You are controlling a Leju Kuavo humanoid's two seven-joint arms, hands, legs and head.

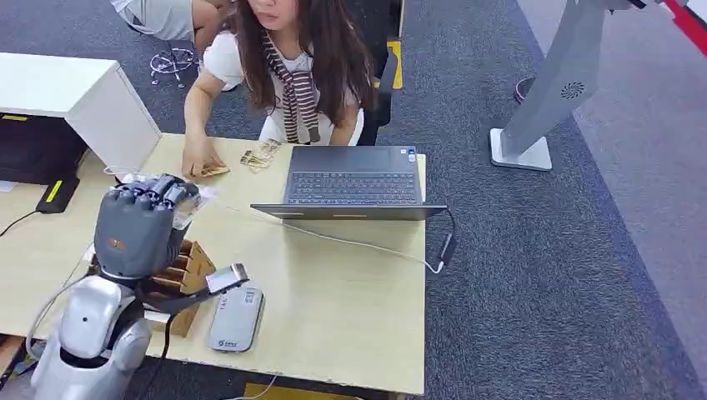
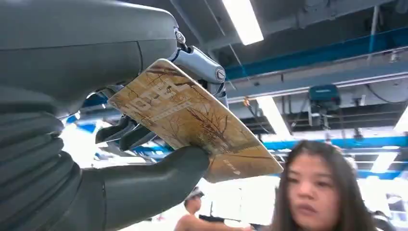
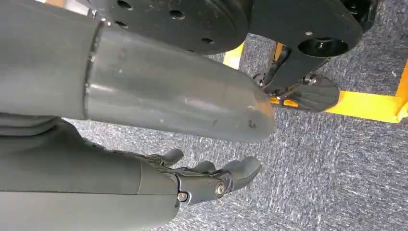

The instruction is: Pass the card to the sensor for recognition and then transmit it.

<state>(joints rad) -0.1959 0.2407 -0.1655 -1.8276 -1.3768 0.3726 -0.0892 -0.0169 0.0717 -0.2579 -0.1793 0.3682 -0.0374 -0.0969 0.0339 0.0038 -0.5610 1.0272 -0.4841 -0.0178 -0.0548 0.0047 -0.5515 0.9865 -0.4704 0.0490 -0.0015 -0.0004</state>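
Note:
My left hand (image 1: 140,227) is raised above the table's left part, its back towards the head camera. It pinches a tan card (image 2: 192,120) printed with bare trees, thumb (image 2: 159,178) under it and fingers (image 2: 199,65) over it. A grey flat sensor (image 1: 236,319) lies on the table near the front edge, just right of and below that hand. My right hand (image 3: 211,180) hangs over grey carpet with its fingers loosely apart and nothing in them.
A wooden card holder (image 1: 190,275) stands under my left hand. A person (image 1: 292,67) sits across the table (image 1: 350,300), one hand on cards (image 1: 260,156). An open laptop (image 1: 354,179) with a cable sits centre-right. A white cabinet (image 1: 75,96) stands at the far left.

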